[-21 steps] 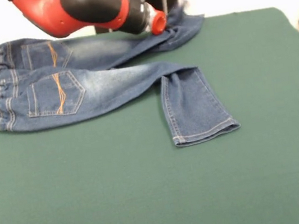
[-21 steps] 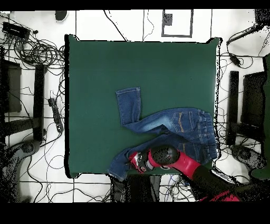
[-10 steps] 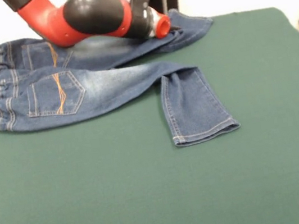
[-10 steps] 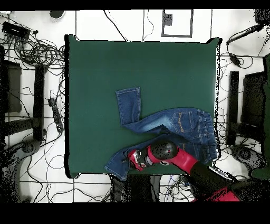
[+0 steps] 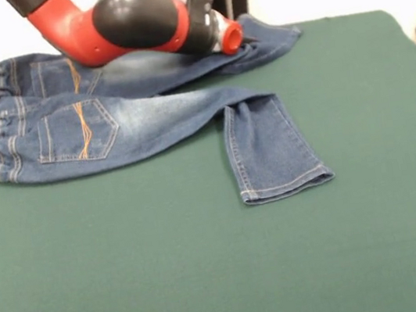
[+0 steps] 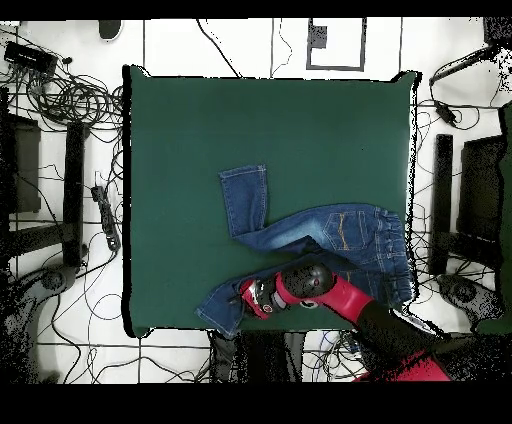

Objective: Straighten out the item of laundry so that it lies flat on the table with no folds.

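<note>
On the green desk (image 5: 358, 100), the jeans (image 5: 130, 117) leg now lies pulled straighter; you can't tell the claw's (image 5: 230, 37) state.

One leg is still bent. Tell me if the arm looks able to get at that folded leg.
Probably yes. The folded leg lies in the open on the table, nothing on it. The arm is low over the other leg just beside it.
</note>
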You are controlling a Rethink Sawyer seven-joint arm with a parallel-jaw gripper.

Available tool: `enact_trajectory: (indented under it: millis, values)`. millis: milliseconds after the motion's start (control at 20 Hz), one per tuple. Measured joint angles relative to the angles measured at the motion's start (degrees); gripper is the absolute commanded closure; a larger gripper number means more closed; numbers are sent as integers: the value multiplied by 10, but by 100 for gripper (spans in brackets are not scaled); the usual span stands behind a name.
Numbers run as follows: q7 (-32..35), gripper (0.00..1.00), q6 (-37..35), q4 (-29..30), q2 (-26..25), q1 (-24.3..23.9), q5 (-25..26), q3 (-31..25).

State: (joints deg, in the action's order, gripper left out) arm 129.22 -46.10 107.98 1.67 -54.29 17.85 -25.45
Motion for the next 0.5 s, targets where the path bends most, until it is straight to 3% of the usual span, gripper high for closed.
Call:
enact_trajectory:
  millis: [350,500]
  values:
    - [0,0,55,15,25,22,0,-26]
    - [0,0,113,32,42,26,-6,-46]
